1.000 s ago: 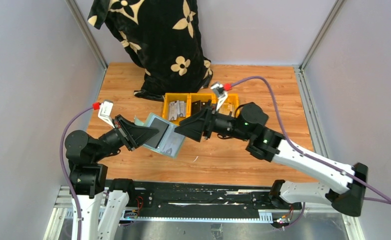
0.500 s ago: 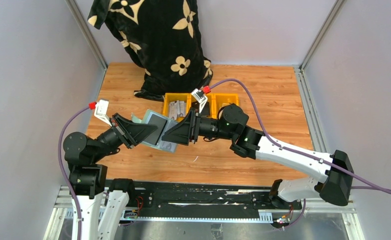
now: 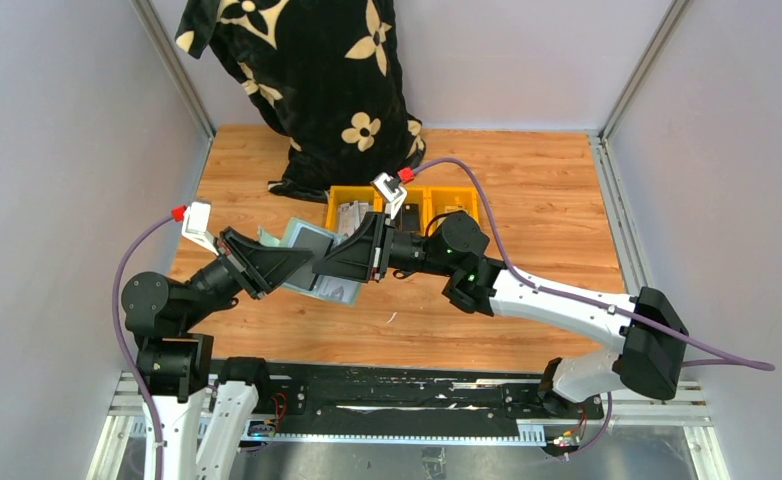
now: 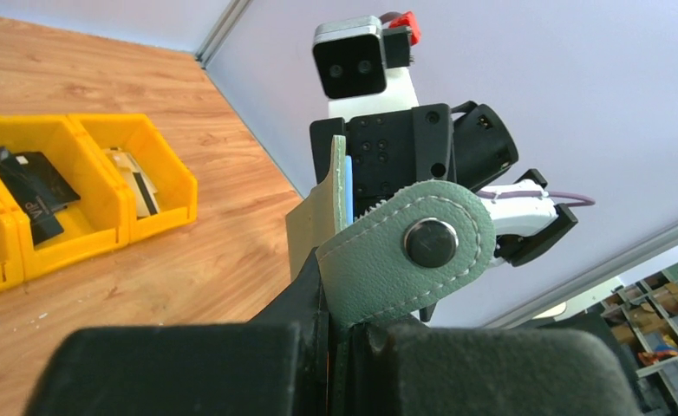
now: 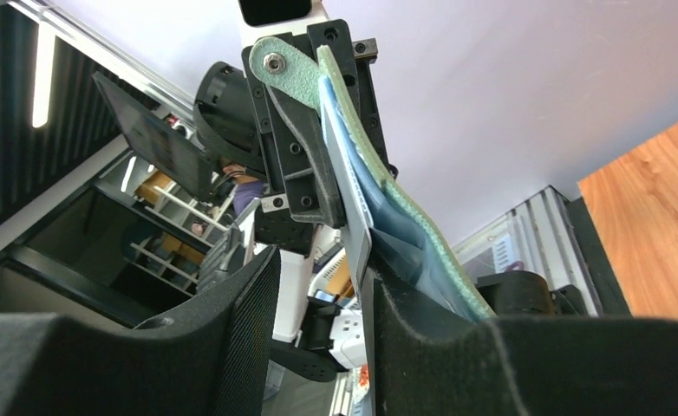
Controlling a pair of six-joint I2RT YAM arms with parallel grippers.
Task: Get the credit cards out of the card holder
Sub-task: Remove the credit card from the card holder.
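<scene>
L claw [image 4: 334, 336] clamped on wallet [image 4: 396, 260], tab end | R claw [image 5: 322, 270] jaws apart, astride card [image 5: 354, 221] edge | card's long axis looks to run crosswise to R claw

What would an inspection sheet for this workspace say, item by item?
Surface: wooden table, no damage seen.
Job's things: card holder held open in the air; dark card in it; other cards lie in the bins.
Clutter: yellow bins; black flowered cloth at the back.
Grippers: left gripper shut on the card holder; right gripper open at its edge.
Cables: purple cables, one to each wrist.
Surroundings: grey walls.
</scene>
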